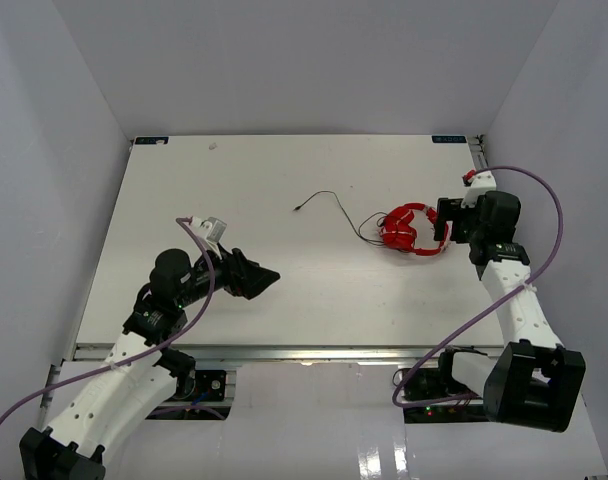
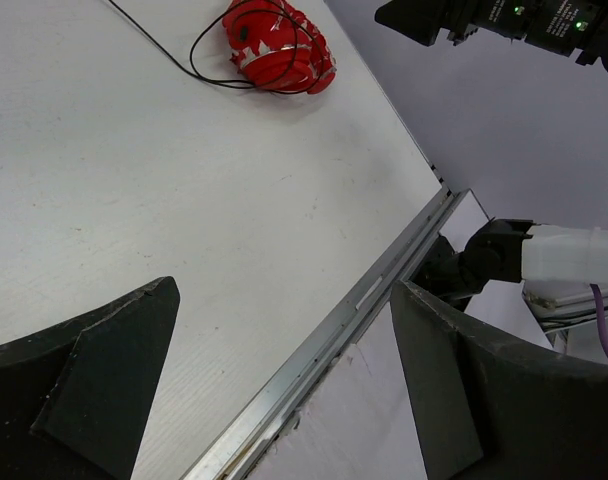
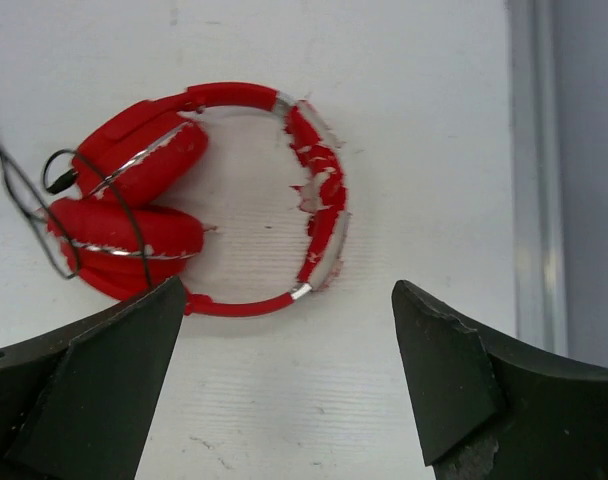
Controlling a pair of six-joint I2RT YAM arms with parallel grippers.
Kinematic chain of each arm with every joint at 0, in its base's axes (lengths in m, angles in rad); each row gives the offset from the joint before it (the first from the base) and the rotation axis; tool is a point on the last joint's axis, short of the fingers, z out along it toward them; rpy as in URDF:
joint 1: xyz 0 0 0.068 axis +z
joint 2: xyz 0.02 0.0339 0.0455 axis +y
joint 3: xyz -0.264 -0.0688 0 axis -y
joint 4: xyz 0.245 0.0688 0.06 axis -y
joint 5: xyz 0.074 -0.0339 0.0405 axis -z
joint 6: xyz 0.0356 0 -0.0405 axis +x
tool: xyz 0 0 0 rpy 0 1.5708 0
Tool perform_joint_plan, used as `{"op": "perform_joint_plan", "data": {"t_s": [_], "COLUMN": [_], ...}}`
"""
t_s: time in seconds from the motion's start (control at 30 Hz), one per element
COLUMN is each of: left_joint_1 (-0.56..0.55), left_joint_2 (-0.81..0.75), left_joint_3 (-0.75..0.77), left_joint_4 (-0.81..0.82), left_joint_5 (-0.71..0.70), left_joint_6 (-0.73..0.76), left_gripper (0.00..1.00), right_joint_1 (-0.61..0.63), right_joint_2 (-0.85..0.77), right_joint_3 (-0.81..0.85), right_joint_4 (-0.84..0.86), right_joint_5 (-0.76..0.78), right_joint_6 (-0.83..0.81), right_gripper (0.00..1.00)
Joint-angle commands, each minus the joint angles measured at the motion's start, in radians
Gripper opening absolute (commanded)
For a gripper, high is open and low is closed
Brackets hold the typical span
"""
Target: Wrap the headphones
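**Slip and snag risks at the headband**
Small red over-ear headphones (image 1: 412, 232) (image 3: 149, 165) (image 2: 279, 50) lie right of centre on the white tabletop (image 1: 234, 180), their thin black cord (image 1: 329, 200) straggling toward mid-frame. The right claw (image 1: 442, 225) (image 3: 286, 290) gapes empty above them; the left claw (image 1: 264, 278) (image 2: 284, 290), also wide and empty, sits lower left. Pinching the flaking headband (image 3: 319, 190) could slip, or snag cord loops.
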Motion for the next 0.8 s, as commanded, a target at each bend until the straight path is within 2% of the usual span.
{"op": "perform_joint_plan", "data": {"t_s": [0.0, 0.03, 0.17, 0.27, 0.4, 0.53, 0.63, 0.77], "left_joint_1": [-0.003, -0.003, -0.003, -0.003, -0.003, -0.003, -0.003, -0.003], "left_joint_2": [-0.004, -0.003, -0.001, 0.003, 0.043, 0.062, 0.051, 0.062], "left_joint_3": [0.006, 0.004, -0.015, -0.024, -0.017, -0.022, -0.044, -0.049], "left_joint_4": [0.047, 0.048, 0.054, 0.079, 0.092, 0.092, 0.105, 0.106], "left_joint_5": [0.020, 0.019, 0.020, 0.022, 0.028, 0.028, 0.018, 0.023], "left_joint_6": [-0.002, -0.002, -0.005, -0.013, 0.001, 0.017, 0.017, 0.026], "left_gripper": [0.98, 0.98, 0.98, 0.98, 0.98, 0.98, 0.98, 0.98], "right_joint_1": [-0.013, -0.018, -0.083, -0.133, -0.135, -0.122, -0.087, -0.057], "right_joint_2": [0.079, 0.109, 0.260, 0.364, 0.503, 0.604, 0.665, 0.762], "right_joint_3": [0.054, 0.069, 0.169, 0.234, 0.339, 0.484, 0.509, 0.542], "right_joint_4": [-0.076, -0.117, -0.146, -0.139, -0.096, -0.125, -0.140, -0.168], "right_joint_5": [-0.351, -0.403, -0.520, -0.585, -0.438, -0.363, -0.268, -0.168], "right_joint_6": [-0.343, -0.430, -0.429, -0.411, -0.321, -0.293, -0.332, -0.351], "right_gripper": [0.90, 0.90, 0.97, 0.97, 0.91, 0.97, 1.00, 0.84]}}
